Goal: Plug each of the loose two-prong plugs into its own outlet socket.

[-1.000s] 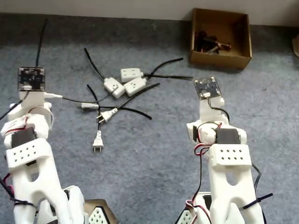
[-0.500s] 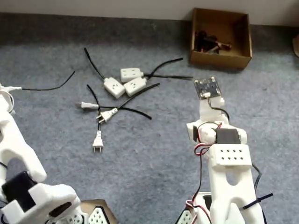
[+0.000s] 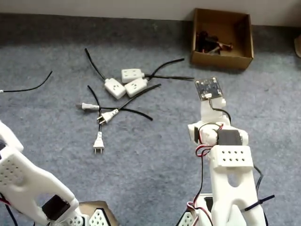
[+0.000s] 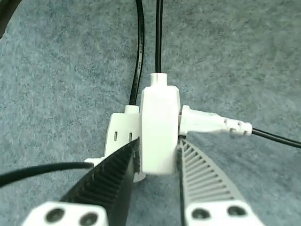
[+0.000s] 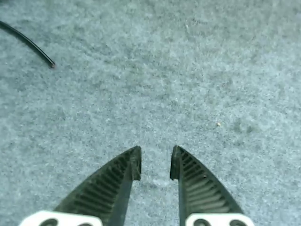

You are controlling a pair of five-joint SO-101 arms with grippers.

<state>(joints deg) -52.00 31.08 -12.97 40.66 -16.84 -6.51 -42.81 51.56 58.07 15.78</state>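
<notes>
Swung back leftward, left pincer (image 4: 158, 144) clamps a white socket (image 4: 160, 113); right pincer (image 5: 155, 163) hangs slightly parted, empty, over grey carpet (image 5: 197, 70).

No legible text, label, number or sign anywhere: none on any white plastic outlet socket (image 3: 132, 74) or the brown cardboard box (image 3: 221, 60).

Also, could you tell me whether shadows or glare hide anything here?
High view: even light, soft shadows under the cords; the cardboard box is shaded inside. Left wrist view: the outlet socket between the left arm's jaws is bright, without glare. Right wrist view: flat light on the carpet, no glare.
</notes>
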